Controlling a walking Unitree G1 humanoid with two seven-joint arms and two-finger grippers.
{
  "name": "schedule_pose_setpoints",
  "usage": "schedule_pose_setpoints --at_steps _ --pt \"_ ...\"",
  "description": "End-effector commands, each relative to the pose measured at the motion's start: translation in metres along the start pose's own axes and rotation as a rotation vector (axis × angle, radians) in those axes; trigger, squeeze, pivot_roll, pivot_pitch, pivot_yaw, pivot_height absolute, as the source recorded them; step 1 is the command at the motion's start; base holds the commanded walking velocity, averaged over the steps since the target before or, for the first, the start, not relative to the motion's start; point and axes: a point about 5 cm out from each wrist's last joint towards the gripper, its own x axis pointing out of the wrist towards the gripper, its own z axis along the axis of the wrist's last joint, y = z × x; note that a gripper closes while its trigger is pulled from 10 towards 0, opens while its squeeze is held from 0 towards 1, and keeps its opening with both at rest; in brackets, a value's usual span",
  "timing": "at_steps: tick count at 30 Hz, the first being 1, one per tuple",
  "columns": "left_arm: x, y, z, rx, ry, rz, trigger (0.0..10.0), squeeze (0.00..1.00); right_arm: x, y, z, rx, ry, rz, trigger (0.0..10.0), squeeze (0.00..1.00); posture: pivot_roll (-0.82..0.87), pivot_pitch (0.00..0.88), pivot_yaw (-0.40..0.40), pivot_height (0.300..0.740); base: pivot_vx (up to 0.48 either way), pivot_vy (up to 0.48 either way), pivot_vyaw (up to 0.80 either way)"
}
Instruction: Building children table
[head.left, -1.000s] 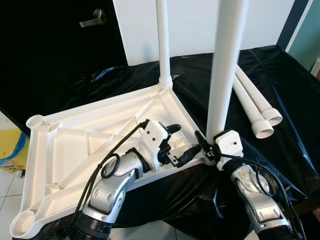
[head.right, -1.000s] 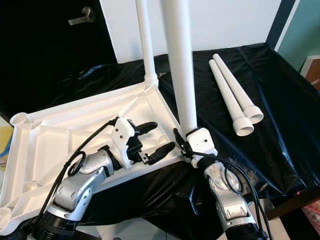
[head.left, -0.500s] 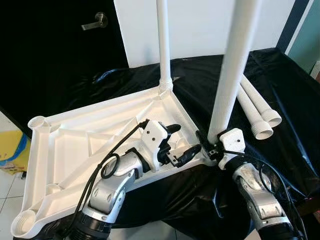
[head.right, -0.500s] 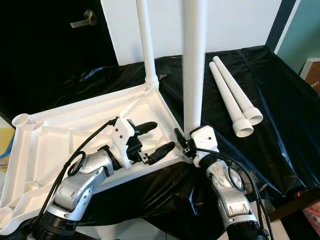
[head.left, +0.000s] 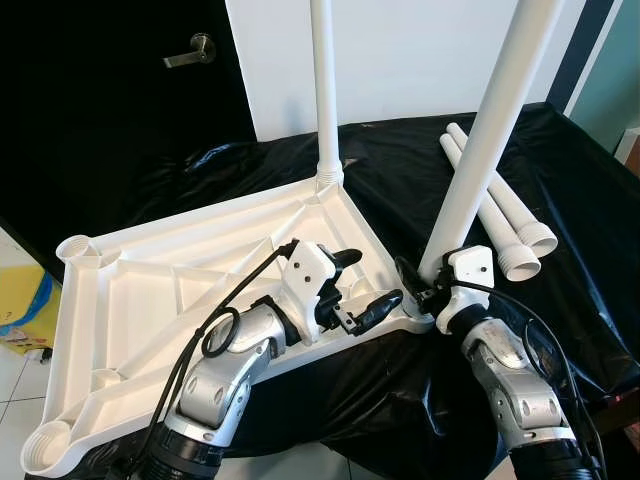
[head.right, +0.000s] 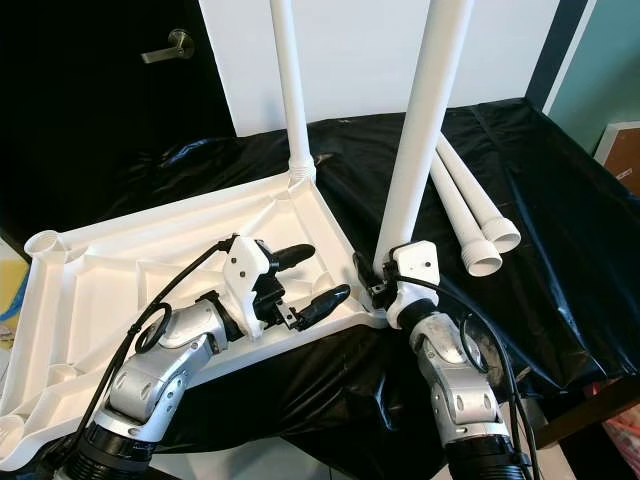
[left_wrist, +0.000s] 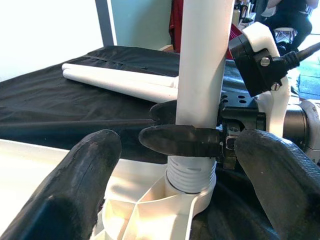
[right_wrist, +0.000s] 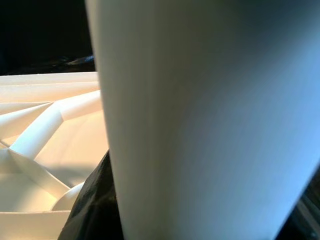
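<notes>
Here a black sheet (head.left: 560, 200) covers the work surface, and on it lies the upturned white tabletop (head.left: 170, 290), ribs facing up, with round sockets at its corners. One leg (head.left: 324, 90) already stands upright in the far corner socket. A second leg (head.left: 490, 130) sits with its threaded foot in the near right corner socket, tilted so its top leans to the right. Two spare legs (head.left: 495, 210) lie side by side on the sheet just right of it, their flared ends toward the robot. The right gripper (head.left: 425, 292) is closed around the tilted leg just above the threads; the left wrist view shows its black fingers (left_wrist: 175, 140) pressed to the tube on both sides. The left gripper (head.left: 357, 285) hovers over the tabletop's near right part, just left of that socket, its two fingers spread wide and holding nothing. Behind the table are a white wall (head.left: 400, 50) and a dark door with a lever handle (head.left: 190, 50).
</notes>
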Motion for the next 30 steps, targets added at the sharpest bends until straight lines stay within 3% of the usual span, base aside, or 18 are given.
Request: schedule_pose_setpoints --at_steps 1,7,22,28,30 --pt "-0.003 0.003 0.0 0.002 0.006 0.056 10.0 0.0 -0.013 0.006 -0.032 -0.017 0.132 -0.013 10.0 0.0 -0.13 0.024 0.056 0.74 0.0 0.0 0.0" --pt "-0.003 0.003 0.0 0.002 0.004 0.061 10.0 0.0 -0.02 0.01 -0.032 -0.061 0.069 0.011 10.0 0.0 -0.13 0.027 0.056 0.74 0.0 0.0 0.0" --pt "-0.002 0.007 0.003 0.009 -0.001 0.07 10.0 0.0 -0.024 0.003 -0.036 -0.038 0.013 0.02 10.0 0.0 -0.13 0.039 0.063 0.74 0.0 0.0 0.0" --pt "-0.001 0.008 0.004 0.007 -0.009 0.074 10.0 0.0 -0.017 -0.008 -0.045 -0.034 0.168 -0.006 10.0 0.0 -0.13 0.04 0.061 0.74 0.0 0.0 0.0" --pt "-0.001 0.008 0.004 0.007 -0.009 0.074 10.0 0.0 -0.017 -0.008 -0.045 -0.034 0.168 -0.006 10.0 0.0 -0.13 0.04 0.061 0.74 0.0 0.0 0.0"
